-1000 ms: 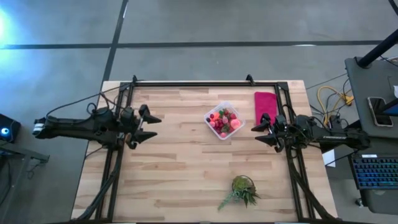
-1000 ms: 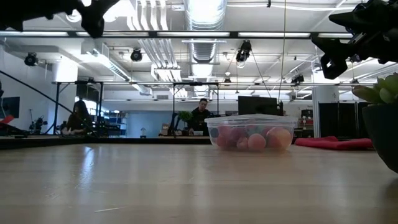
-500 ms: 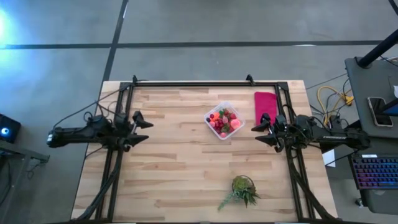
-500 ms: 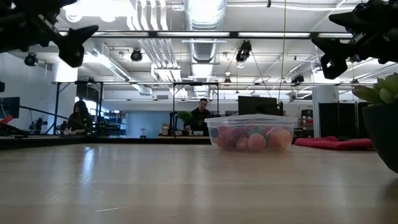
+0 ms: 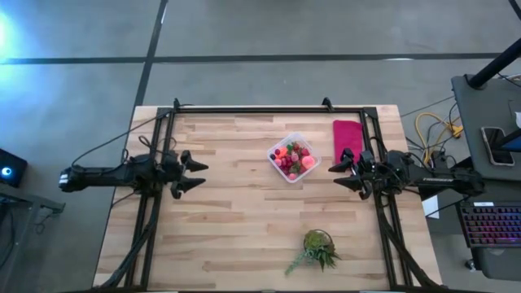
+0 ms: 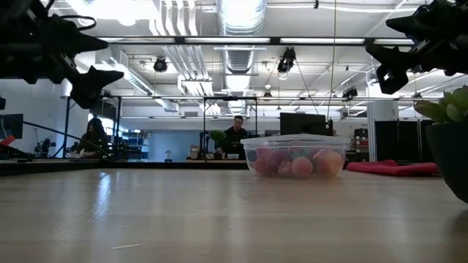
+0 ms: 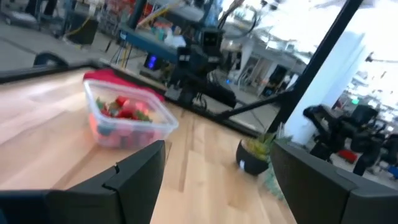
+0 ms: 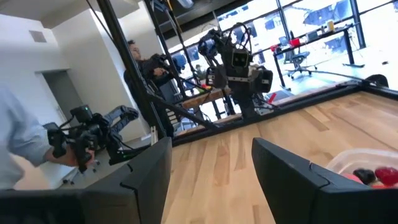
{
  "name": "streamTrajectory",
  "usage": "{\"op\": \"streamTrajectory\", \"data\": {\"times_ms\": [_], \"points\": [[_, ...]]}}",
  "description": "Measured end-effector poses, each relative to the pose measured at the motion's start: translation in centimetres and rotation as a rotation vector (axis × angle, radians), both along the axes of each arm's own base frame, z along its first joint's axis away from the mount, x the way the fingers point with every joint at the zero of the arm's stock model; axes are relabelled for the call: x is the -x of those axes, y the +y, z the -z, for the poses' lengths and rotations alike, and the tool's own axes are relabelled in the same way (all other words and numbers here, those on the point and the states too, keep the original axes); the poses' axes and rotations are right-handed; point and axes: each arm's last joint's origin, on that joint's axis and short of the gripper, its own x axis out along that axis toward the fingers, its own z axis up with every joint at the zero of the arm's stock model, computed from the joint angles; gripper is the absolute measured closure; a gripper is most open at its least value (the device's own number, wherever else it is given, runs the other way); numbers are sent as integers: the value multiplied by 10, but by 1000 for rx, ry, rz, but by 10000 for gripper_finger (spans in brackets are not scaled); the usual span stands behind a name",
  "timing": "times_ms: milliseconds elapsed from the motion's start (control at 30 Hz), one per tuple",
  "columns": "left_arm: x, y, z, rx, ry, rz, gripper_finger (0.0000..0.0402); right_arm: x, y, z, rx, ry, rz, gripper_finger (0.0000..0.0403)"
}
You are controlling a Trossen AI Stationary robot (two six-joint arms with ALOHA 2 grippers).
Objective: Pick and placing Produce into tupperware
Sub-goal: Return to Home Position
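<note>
**Overhead, with level and wrist views: filled container, both arms at the sides**

Slightly toward the right arm's side of the wooden table [image 5: 236, 220] sits the clear plastic container [image 5: 273, 154], a rounded square set a little askew to the table's edges. Inside it lies the produce [image 5: 293, 157], a heap of small red and pink pieces with one orange piece and a few green flecks. From table height the pieces show through the see-through wall as a low layer below the rim.

Just beside the container, toward the right arm, a flat magenta cloth [image 5: 348, 140] lies on the boards, with a narrow strip of bare wood between the two. A small potted plant [image 5: 317, 247] with spiky green leaves stands near the opposite edge of the table, well apart from the container.

The right gripper [image 5: 332, 176] hangs by the table's right rail, just beside one end of the cloth, and points toward the container. Its fingers are spread with nothing between them. The left gripper [image 5: 203, 173] hangs over the left part of the table, well apart from the container, and also points toward it. Its fingers are spread wide and hold nothing. In the low view both grippers sit high above the table top, at the upper corners. The left wrist view looks between its own two dark fingers at the container, with the cloth behind it.

Beyond the table, two people [image 6: 238, 131] sit at desks in the room.
</note>
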Motion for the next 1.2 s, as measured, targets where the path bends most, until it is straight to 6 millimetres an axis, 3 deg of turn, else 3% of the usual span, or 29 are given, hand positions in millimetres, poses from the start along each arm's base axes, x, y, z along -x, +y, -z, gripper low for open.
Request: {"op": "streamTrajectory", "data": {"times_ms": [1200], "points": [[-10, 0, 16, -2, 173, -1, 125, 0, 0, 0, 0, 5, 0, 188]]}}
